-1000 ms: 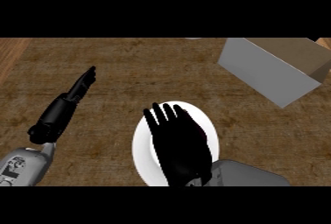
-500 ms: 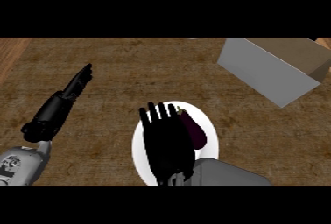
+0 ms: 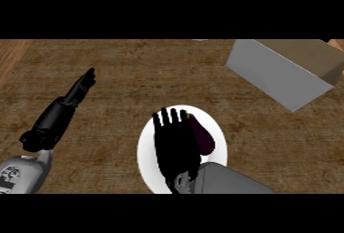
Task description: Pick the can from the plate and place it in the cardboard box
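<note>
A white plate [image 3: 218, 134] lies on the wooden counter near the lower middle of the head view. On it lies a dark purple eggplant [image 3: 202, 138], showing just right of my right hand [image 3: 176, 142]. That hand hovers over the plate with straight fingers pointing away from me, covering the eggplant's left side. The cardboard box [image 3: 290, 73] stands at the upper right, grey-sided with a brown open top. My left hand [image 3: 79, 88] rests out at the left, fingers straight, far from the plate.
The wooden counter [image 3: 134, 68] stretches between plate and box. A lighter strip of wood [image 3: 10, 59] runs along the far left edge.
My right hand has slid left across the plate, uncovering the eggplant's right side. The left arm has swung slightly further left and up.
</note>
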Robot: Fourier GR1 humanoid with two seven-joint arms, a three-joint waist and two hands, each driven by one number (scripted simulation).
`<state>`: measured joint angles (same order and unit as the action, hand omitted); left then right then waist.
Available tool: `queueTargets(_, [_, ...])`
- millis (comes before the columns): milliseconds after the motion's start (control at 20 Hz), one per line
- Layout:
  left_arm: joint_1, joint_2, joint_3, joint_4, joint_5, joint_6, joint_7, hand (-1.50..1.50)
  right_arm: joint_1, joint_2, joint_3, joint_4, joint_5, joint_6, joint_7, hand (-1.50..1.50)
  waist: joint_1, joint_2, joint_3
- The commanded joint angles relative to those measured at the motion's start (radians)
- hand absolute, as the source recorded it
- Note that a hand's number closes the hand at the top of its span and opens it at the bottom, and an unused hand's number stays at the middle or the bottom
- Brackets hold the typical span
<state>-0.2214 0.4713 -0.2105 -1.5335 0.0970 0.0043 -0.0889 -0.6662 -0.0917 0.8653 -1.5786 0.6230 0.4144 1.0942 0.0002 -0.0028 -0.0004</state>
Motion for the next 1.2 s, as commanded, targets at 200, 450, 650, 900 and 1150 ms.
queueTargets(200, [0.009, -0.050, 0.023, 0.033, -0.039, -0.021, -0.020, 0.00, 0.053, -0.029, -0.127, 0.008, 0.045, 0.106, -0.039, -1.50, -0.003, 0.002, 0.000])
queueTargets(450, [-0.051, -0.071, 0.033, 0.046, -0.054, -0.040, 0.014, 0.00, 0.091, 0.052, -0.088, 0.050, 0.150, 0.098, 0.018, -1.50, -0.006, 0.002, 0.000])
queueTargets(650, [0.001, -0.029, 0.080, -0.027, -0.028, -0.082, 0.041, 0.00, 0.137, 0.059, -0.092, 0.128, 0.223, 0.045, -0.040, -1.50, 0.004, 0.001, 0.000])
queueTargets(900, [-0.043, -0.111, 0.073, 0.047, -0.110, -0.068, 0.016, 0.00, 0.208, 0.075, -0.136, 0.062, 0.267, 0.090, -0.099, -1.50, -0.002, 0.002, 0.000])
queueTargets(1150, [0.025, -0.110, 0.095, -0.037, -0.108, -0.104, 0.031, 0.00, 0.167, 0.090, -0.133, 0.233, 0.319, 0.014, -0.274, 1.50, 0.006, 0.003, 0.001])
